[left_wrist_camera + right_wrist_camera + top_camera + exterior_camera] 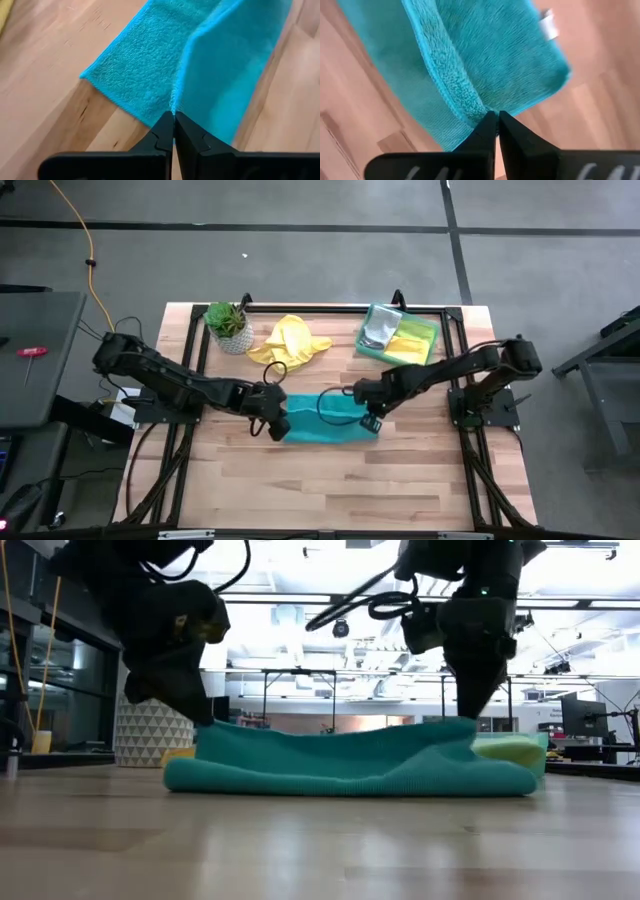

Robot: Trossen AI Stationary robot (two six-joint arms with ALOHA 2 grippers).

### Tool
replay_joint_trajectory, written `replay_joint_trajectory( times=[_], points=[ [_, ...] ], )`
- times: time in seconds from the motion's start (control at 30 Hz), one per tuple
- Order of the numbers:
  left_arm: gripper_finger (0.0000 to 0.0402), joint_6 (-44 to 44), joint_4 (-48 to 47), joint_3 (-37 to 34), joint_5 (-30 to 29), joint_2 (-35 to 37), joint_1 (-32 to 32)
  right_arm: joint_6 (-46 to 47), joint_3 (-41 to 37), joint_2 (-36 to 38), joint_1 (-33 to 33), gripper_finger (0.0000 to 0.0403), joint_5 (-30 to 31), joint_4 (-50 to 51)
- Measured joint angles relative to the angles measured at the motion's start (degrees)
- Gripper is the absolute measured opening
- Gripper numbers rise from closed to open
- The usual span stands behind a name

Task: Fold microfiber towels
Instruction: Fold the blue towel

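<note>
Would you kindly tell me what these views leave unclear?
- Tray, high view: too small to tell how its grey and yellow-green cloths are folded.
- Plant pot, low view: the left pincer hides the plant.
- Teal towel, low view: it hides the table behind it.
- Right pincer, wrist view: motion blurs the towel's white tag.

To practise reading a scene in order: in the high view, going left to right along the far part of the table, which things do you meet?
Potted plant → crumpled yellow towel → translucent green tray holding a grey towel and then a lime green towel.
</note>
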State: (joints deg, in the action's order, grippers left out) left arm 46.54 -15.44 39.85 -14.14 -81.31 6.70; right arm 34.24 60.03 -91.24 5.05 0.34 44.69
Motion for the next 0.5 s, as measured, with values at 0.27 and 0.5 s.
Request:
replay_joint_trajectory(
  times=[0.27, 0.5],
  points=[
    [0.0, 1.5, 1.8, 0.0, -0.2, -4.4, 0.0, -1.6, 0.0, 0.1, -5.2, 0.0, 0.7, 3.8],
    [0.0, 4.3, 2.4, 0.0, -2.4, -6.2, 0.0, -0.4, 0.0, -0.3, -7.3, 0.0, 1.8, 1.8]
  ],
)
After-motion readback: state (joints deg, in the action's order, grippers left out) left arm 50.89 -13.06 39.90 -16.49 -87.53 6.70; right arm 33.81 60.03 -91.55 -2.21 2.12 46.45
